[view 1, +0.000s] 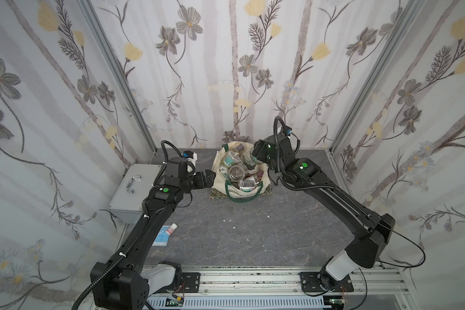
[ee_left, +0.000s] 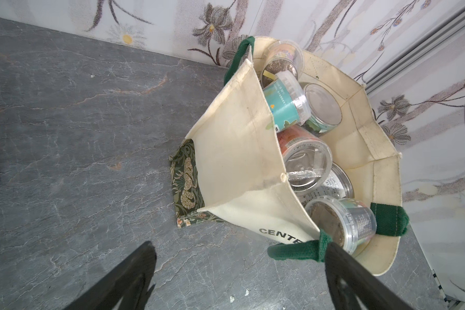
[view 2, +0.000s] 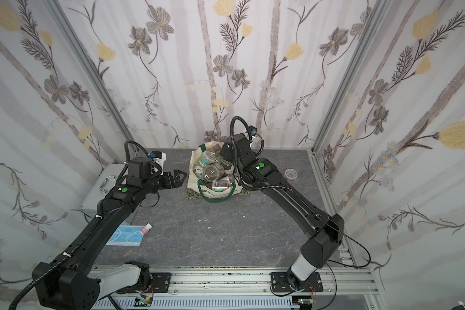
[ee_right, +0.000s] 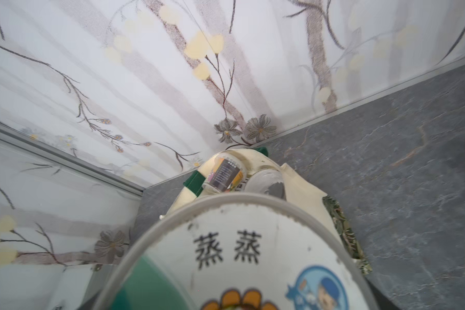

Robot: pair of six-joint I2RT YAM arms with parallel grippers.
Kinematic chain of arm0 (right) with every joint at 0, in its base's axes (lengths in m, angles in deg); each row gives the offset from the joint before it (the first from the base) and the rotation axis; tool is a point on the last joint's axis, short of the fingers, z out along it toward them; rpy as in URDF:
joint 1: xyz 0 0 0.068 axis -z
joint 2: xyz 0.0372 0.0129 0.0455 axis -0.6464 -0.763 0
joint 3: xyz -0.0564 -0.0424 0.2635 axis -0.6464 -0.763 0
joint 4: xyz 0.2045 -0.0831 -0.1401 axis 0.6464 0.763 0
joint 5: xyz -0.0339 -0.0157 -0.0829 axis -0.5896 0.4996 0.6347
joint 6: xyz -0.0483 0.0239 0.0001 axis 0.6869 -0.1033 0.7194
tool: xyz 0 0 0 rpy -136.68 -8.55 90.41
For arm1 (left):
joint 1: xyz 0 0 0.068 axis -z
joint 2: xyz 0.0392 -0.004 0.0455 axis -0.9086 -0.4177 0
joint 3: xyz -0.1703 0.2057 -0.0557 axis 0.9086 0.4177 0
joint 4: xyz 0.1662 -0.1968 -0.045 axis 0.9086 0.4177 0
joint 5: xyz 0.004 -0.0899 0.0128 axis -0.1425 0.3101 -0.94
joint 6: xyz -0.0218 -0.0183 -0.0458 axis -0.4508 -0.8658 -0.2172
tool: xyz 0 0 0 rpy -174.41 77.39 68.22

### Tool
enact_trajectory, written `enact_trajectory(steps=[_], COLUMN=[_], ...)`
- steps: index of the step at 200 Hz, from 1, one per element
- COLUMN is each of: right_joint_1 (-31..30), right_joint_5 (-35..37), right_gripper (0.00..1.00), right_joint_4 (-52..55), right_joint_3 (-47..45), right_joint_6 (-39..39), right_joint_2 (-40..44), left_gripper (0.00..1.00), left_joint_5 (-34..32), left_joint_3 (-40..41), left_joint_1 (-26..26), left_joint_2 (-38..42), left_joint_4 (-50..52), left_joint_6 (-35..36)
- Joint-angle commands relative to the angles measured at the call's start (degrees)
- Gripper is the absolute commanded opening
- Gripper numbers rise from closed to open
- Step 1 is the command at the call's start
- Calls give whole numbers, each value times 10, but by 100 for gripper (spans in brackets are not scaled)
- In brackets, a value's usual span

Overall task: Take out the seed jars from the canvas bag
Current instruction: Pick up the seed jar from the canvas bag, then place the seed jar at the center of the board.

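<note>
The cream canvas bag (view 1: 220, 175) (view 2: 193, 182) stands open at the back middle of the table, with dark green handles and several seed jars (view 1: 236, 171) (ee_left: 306, 163) piled inside. My left gripper (view 1: 209, 178) (view 2: 181, 176) (ee_left: 239, 245) is open, low beside the bag's left wall. One of its fingers (ee_left: 344, 268) is by a green handle. My right gripper (view 1: 254, 157) (view 2: 223, 158) hangs over the bag's right rim, shut on a seed jar (ee_right: 239, 255). That jar's white pictured lid fills the right wrist view and hides the fingers. Another small clear jar (view 2: 291, 174) stands on the table right of the right arm.
A silver metal case (view 1: 134, 188) lies against the left wall behind my left arm. A pink-capped white bottle (view 2: 147, 229) and a blue face mask (view 2: 125, 236) lie front left. Small white crumbs (view 1: 227, 220) dot the grey table. Flowered walls close three sides.
</note>
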Motion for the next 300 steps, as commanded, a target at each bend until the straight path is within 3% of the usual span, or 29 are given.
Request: enact_trajectory(steps=[1, 37, 86, 117, 160, 227, 300], right_joint_1=[-3, 4, 78, 140, 196, 232, 252], right_joint_5=[82, 135, 136, 99, 81, 68, 44], right_gripper=[81, 84, 85, 85, 85, 86, 90], right_joint_4=[-108, -184, -187, -226, -269, -276, -224], right_joint_3=[-69, -201, -307, -350, -327, -220, -154], right_joint_6=[111, 212, 204, 199, 194, 170, 133], right_joint_2=[48, 135, 170, 143, 14, -155, -230], left_gripper=[100, 100, 100, 100, 100, 100, 100], left_joint_5=[6, 10, 13, 13, 11, 8, 7], left_joint_3=[1, 2, 4, 5, 5, 4, 3], left_joint_1=[0, 0, 2, 2, 4, 5, 5], left_joint_2=[1, 1, 0, -2, -2, -10, -20], left_joint_4=[-20, -21, -24, -25, -25, -23, -21], left_joint_6=[-4, -6, -7, -8, -6, -4, -4])
